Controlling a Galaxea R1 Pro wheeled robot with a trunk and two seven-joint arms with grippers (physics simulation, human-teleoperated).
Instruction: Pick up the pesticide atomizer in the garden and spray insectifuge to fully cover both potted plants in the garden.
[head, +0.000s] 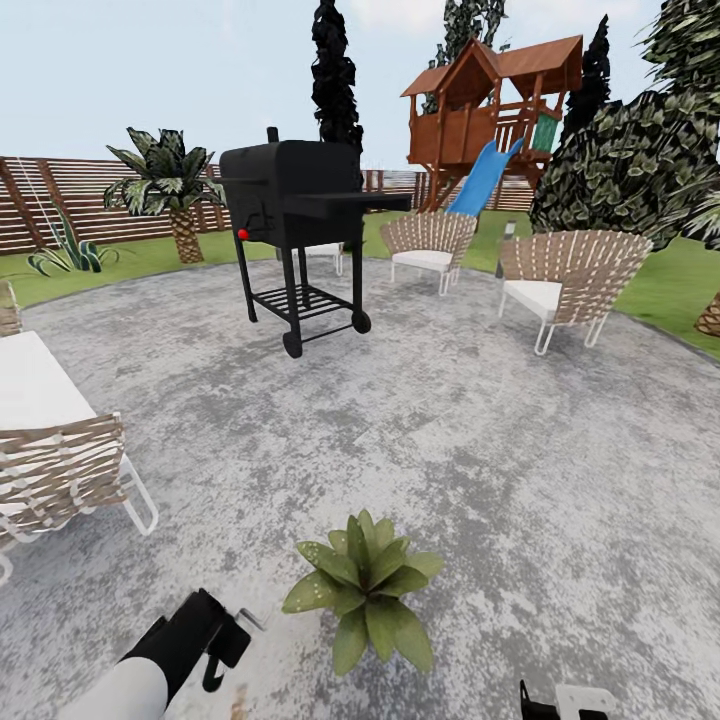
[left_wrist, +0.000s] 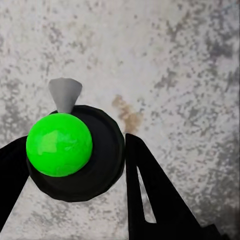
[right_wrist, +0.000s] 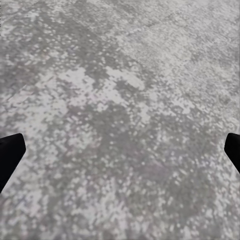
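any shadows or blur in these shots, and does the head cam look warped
Head view: wide-angle warp, the grill and chairs lean outward; flat light, no cast shadows under the potted plant. Left wrist view: sharp, a soft sheen on the green atomizer. Right wrist view: patio texture blurry and pixelated.

Black grill (head: 295, 240), wicker chairs (head: 565, 285), wooden playhouse (head: 495, 105).

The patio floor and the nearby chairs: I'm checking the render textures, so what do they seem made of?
The patio floor looks like rough matte stone or concrete, mottled grey and white. The chairs seem to be pale woven strapping, perhaps wicker, on thin white tube legs, probably metal, with flat white seat cushions.
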